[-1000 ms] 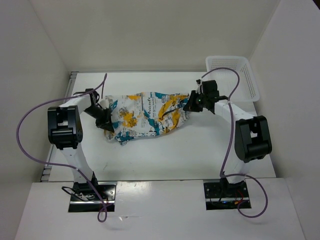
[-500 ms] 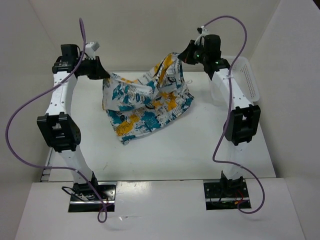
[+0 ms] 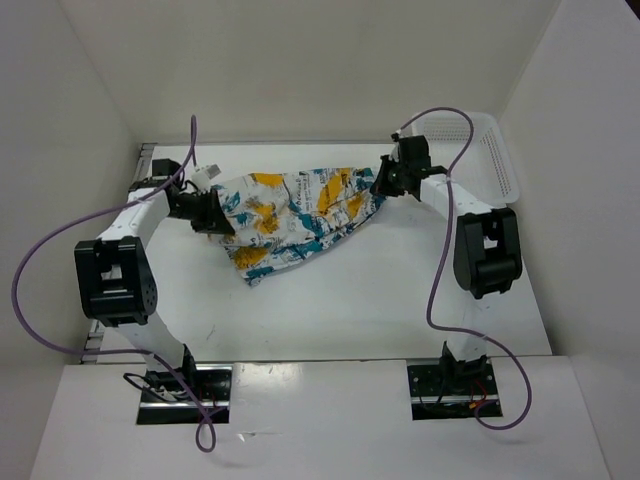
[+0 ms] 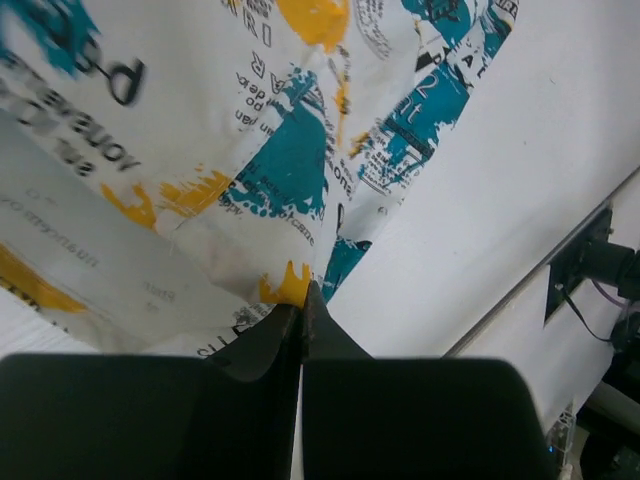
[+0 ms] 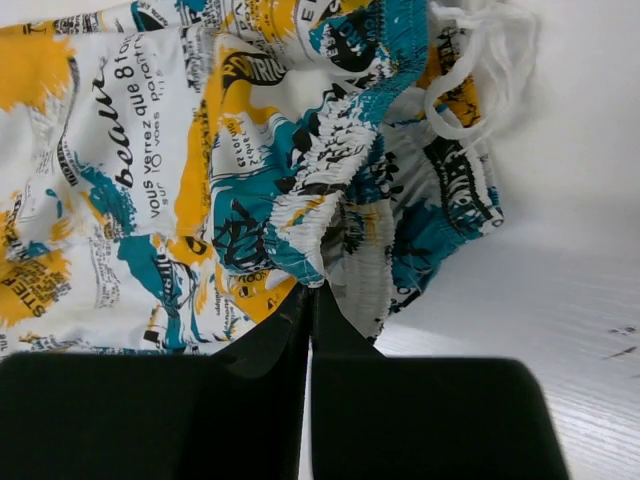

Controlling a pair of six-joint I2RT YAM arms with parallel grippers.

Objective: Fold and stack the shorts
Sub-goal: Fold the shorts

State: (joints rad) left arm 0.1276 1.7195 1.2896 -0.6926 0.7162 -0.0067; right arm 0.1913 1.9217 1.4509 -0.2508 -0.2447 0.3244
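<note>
1. The shorts (image 3: 295,218) lie stretched in a band across the tabletop (image 3: 400,290). They start just beside the white mesh basket (image 3: 485,150) and run away from it toward the left arm's side. One lower corner trails farther from the basket, toward the arm bases.
2. The right end effector (image 3: 384,186), the one nearer the basket, is pinched tight on the gathered waistband edge (its wrist view shows the white drawstring (image 5: 436,98) lying loose just past the grip).
3. The left end effector (image 3: 214,214), well away from the basket, is likewise clamped on a fabric edge. Its jaws are narrowed to a sliver, with printed cloth fanning out from the tips.
4. A second ago the garment lay stretched in a band on the tabletop. Half a second ago both arms had hoisted it high, hanging in a loose swag. Now they have come back down, and the cloth is stretched in a band again.
5. This looks like a lift-and-spread step close to done, laying the shorts out for folding. No fold is made yet. Creases remain through the middle and the trailing corner is still rumpled, so some smoothing is probably needed first.
</note>
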